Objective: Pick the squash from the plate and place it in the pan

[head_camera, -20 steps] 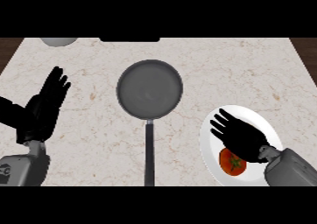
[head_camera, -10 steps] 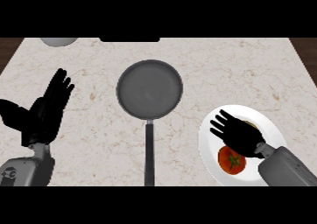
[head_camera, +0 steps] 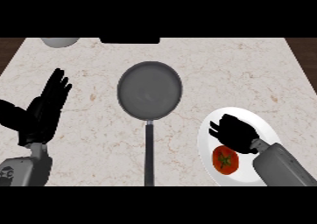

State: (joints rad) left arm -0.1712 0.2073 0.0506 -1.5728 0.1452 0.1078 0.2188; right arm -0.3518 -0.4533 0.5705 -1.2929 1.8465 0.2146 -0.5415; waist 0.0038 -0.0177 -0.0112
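Squash [head_camera: 226, 160] on plate [head_camera: 216, 131] near counter's right front edge; right hand [head_camera: 235, 132] above it, fingers curled, nothing held. Left hand [head_camera: 41, 109] spread open. Pan [head_camera: 150, 91] center.

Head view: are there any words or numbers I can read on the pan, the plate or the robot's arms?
No text can be read.
The pan and the plate carry no writing.
The left forearm has a small dark mark near the view's lower edge, too small and blurred to read.
The red, green-topped item on the plate has no label.
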